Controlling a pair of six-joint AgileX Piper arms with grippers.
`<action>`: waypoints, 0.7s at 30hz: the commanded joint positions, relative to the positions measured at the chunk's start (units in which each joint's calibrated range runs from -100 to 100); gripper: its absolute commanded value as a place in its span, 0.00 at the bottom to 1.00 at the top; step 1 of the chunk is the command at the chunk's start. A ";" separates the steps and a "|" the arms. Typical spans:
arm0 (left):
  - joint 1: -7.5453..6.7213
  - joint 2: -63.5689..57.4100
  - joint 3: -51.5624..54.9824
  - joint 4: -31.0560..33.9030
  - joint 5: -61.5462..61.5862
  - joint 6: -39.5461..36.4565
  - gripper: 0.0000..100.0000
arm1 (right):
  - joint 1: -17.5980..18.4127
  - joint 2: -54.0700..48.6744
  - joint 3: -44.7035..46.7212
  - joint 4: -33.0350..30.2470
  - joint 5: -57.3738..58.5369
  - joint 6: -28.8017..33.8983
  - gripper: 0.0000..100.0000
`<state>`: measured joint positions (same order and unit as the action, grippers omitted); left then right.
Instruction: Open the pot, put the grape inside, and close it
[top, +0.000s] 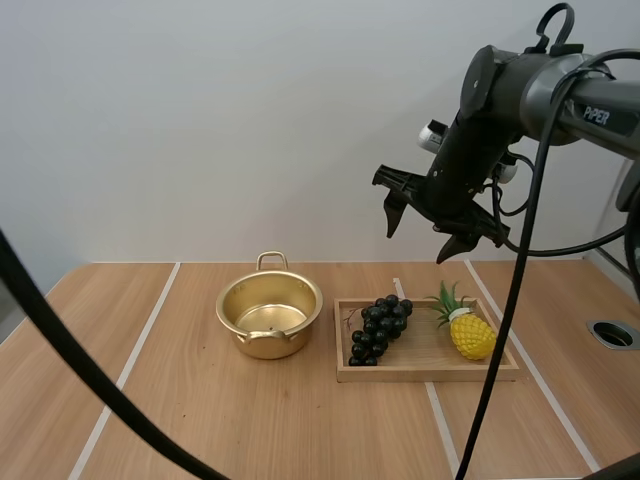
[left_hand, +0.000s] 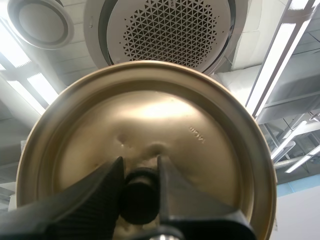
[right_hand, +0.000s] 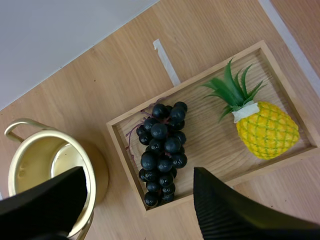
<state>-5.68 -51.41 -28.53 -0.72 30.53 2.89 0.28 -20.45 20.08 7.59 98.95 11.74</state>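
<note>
Where the lid (left_hand: 150, 120) hangs relative to the wooden tray (top: 425, 372) I cannot tell; I see it close up from the left wrist view, brass-coloured and a little dented, its nearest edge hidden behind the left gripper (left_hand: 140, 172). That gripper stands narrow, its two tips pinching the lid's black knob (left_hand: 140, 200) between them, and the knob's lower part is cut off from sight.

The right gripper (top: 417, 243) hangs well above the tray, fingers spread wide with nothing between them. In the right wrist view one of its fingers covers part of the pot's near rim.

The pot (top: 270, 318) stands uncovered on the table (top: 150, 400) just beside the tray's left end; whether the two touch is hard to make out. I see nothing inside it. The bunch of grapes (top: 380, 328) lies in the tray, in the half nearer the pot. A pineapple (top: 470, 333) lies on its side in the tray's other half, apart from the grapes, its leaves angled toward the tray's far edge
</note>
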 joint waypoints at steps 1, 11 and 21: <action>0.02 0.00 -0.29 0.05 -1.31 -0.07 0.00 | 1.36 1.10 -0.22 -4.54 -0.78 5.53 1.00; 0.02 0.00 -0.29 0.05 -1.31 -0.07 0.00 | 7.05 5.68 0.15 -16.26 1.05 18.88 1.00; 0.02 0.00 -0.29 0.05 -1.31 -0.07 0.00 | 7.05 7.68 0.64 -12.75 1.05 19.48 1.00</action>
<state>-5.68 -51.41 -28.53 -0.72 30.53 2.89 7.29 -12.54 20.52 -5.64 99.04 30.76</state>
